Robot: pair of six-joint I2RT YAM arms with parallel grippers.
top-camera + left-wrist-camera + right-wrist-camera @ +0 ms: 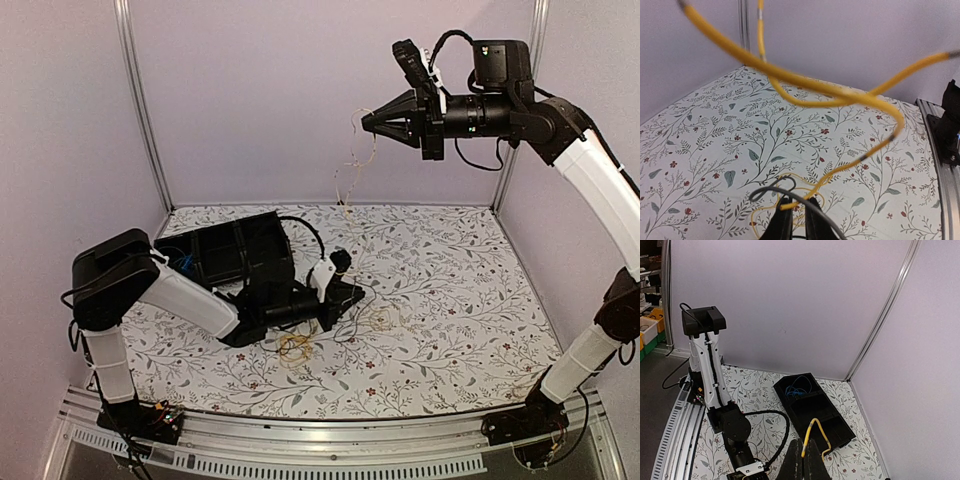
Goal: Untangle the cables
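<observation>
Yellow cable [850, 95] is pinched at the tips of my left end effector [799, 201], whose fingers are pressed nearly together low over the bench [450, 300]. From there the cable climbs and sweeps close past the left wrist camera in a wide bend. My right end effector [368, 122] is pressed together on a yellow cable as well, and it looks like the same one, though I cannot follow it the whole way. This end effector hangs high above the back of the bench, pointing to the left, and the thin cable dangles from it towards the floral surface. Just beside the left fingertips a dark grey cable [767, 191] makes a small arch, and under them a loose coil of thin yellow wire [295, 345] lies flat on the bench. A paler coil [380, 318] lies just to its right. Behind the left arm stands a black tray [815, 412] with compartments; a blue cable [799, 386] is curled in the end compartment nearest to the left wall.
</observation>
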